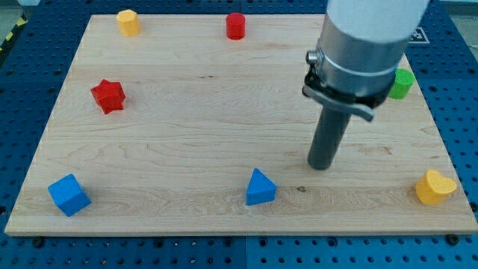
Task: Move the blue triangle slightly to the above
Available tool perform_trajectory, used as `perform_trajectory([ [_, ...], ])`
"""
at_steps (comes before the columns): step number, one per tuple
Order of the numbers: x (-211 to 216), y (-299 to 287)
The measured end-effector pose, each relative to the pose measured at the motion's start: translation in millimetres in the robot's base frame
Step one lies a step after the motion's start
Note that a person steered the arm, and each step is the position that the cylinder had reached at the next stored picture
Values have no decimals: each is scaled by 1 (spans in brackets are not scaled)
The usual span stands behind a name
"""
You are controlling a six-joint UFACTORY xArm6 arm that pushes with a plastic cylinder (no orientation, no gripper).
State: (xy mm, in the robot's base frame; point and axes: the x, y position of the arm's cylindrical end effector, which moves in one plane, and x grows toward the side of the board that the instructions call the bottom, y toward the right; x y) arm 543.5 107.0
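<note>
The blue triangle (pixel 260 187) lies near the board's bottom edge, a little right of centre. My tip (pixel 321 166) rests on the wooden board (pixel 209 127), to the right of and slightly above the triangle, apart from it by a clear gap. The arm's grey body comes down from the view's top right.
A blue cube (pixel 69 194) sits at the bottom left. A red star (pixel 109 96) is at the left, a yellow block (pixel 128 22) at the top left, a red cylinder (pixel 236 25) at the top centre. A green block (pixel 402 84) shows behind the arm. A yellow heart (pixel 435 187) is at the bottom right.
</note>
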Motion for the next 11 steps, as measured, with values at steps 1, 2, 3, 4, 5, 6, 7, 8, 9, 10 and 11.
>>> perform_trajectory([
  [1, 42, -9],
  [2, 75, -31],
  [3, 75, -60],
  [4, 72, -61],
  [5, 58, -73],
  [6, 58, -80],
  [7, 58, -121],
  [8, 58, -127],
  [9, 58, -113],
  [10, 59, -102],
  [11, 59, -102],
])
